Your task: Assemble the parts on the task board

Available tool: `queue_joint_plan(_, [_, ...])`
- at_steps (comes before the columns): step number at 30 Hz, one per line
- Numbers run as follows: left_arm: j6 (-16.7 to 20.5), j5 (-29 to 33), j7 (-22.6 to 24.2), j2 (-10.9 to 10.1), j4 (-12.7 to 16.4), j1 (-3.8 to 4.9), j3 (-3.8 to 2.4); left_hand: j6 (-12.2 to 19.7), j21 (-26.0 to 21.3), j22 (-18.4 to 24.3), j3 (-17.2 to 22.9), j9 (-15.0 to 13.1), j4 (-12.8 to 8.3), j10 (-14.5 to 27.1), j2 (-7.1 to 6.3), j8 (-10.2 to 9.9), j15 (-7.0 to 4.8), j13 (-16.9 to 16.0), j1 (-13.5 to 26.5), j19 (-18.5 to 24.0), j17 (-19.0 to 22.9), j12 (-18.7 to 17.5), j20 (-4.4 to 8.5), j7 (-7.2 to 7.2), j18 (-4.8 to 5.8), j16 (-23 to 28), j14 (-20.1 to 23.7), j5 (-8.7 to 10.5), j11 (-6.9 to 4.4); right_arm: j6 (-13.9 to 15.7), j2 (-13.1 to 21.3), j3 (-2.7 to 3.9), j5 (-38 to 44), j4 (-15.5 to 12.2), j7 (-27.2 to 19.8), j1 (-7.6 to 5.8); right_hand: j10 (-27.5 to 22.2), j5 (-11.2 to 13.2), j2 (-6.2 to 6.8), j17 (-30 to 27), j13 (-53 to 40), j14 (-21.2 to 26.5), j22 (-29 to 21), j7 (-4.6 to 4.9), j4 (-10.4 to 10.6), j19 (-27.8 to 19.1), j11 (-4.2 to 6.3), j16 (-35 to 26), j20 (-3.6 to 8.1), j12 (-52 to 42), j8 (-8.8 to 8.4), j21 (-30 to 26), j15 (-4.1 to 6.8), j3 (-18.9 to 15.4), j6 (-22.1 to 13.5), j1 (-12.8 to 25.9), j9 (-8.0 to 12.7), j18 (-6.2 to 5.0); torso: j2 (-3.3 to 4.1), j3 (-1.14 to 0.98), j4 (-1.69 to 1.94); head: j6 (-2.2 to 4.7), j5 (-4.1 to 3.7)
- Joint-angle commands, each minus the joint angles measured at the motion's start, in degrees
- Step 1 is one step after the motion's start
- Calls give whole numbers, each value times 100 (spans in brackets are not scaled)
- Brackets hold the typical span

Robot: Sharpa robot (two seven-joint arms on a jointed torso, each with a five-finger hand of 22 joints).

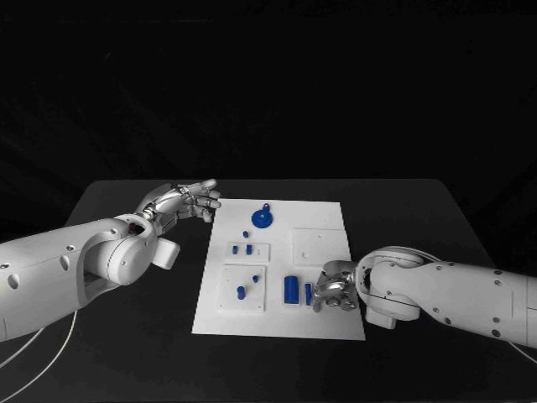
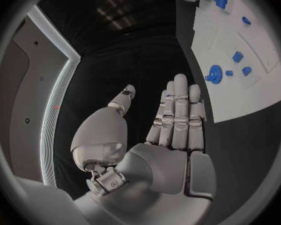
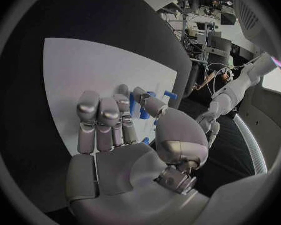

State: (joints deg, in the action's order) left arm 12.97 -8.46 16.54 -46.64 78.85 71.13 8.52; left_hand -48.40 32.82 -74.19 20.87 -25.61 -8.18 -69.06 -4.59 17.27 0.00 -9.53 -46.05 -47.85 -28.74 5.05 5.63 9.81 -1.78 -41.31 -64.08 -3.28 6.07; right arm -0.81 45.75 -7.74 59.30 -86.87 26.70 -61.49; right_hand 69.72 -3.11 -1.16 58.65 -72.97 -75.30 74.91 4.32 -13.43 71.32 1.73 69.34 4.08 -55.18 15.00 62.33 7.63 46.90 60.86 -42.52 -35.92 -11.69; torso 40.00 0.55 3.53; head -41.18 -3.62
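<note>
Hovering spread-fingered and empty off the task board's (image 1: 329, 323) edge, the left hand (image 1: 184, 201) idles while the right hand (image 1: 333, 288) hovers, also empty, over the board beside a slim blue part (image 1: 307, 293).

The task board (image 1: 323, 323) lies on the surface (image 1: 123, 353), between the two hands. The left hand (image 1: 184, 201) hovers just beside the board's far left corner, off the board. Nearest to that hand on the board is a gear-shaped part (image 1: 263, 220), with two small parts (image 1: 242, 248) just beyond it toward the robot. The right hand (image 1: 334, 287) rests over the board's near right portion. Just beside its fingers, on the side facing the left hand, stand a block-shaped part (image 1: 290, 290) and a slim part (image 1: 307, 293). Farther from that hand, toward the board's left edge, sits a small peg (image 1: 241, 292).
</note>
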Motion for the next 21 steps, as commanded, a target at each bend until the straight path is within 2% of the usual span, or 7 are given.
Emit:
queue_joint_plan(1, [-45, 26, 30, 7, 16, 4, -4, 49, -32, -8, 19, 7, 24, 22, 7, 17, -6, -6, -26, -50, -8, -29, 3, -8, -105, 29, -21, 23, -4, -12, -18, -4, 132, 38, 70, 10, 19, 31, 7, 4, -8, 10, 80, 18, -34, 0, 10, 5, -19, 20, -36, -4, 5, 20, 39, -25, 15, -331, -1, -2, -2, 6, 1])
queue_joint_plan(14, [-44, 26, 20, 6, 21, 4, -2, 48, -33, -13, 18, 7, 23, 21, 9, 19, -5, -6, -36, -52, -12, -29, 2, -7, -104, 31, -21, 24, -4, -108, 22, -4, 116, 30, 21, 10, 29, 31, 55, 3, -11, 7, 82, 20, -83, 12, 8, 7, -31, 17, -35, 11, 2, 96, 44, -5, 12, -331, -2, -4, -5, 18, 3])
queue_joint_plan(18, [-42, 26, 21, 4, 8, 4, -2, 49, -34, -14, 18, 7, 22, 20, 8, 19, -5, -6, -37, -52, -13, -29, 2, -7, -104, 31, -21, 24, -4, -102, 77, -4, 76, 5, -88, 10, 31, 14, 179, -3, -11, 2, 81, 27, -128, 21, 1, 4, -45, 19, -40, 17, -5, 48, 43, 73, 16, -331, -1, -6, -5, 30, 1])
queue_joint_plan(21, [-37, 26, 28, 6, -7, 4, -2, 49, -34, -15, 17, 7, 23, 20, 9, 20, -5, -7, -38, -52, -14, -28, 2, -7, -103, 32, -21, 24, -4, -231, 139, -3, -52, -25, -326, 10, 30, 4, 346, -9, -10, -4, 76, 31, -156, 31, -4, -2, -54, 22, -47, 18, -8, -63, 40, 168, 24, -331, -3, -6, -5, 40, -3])
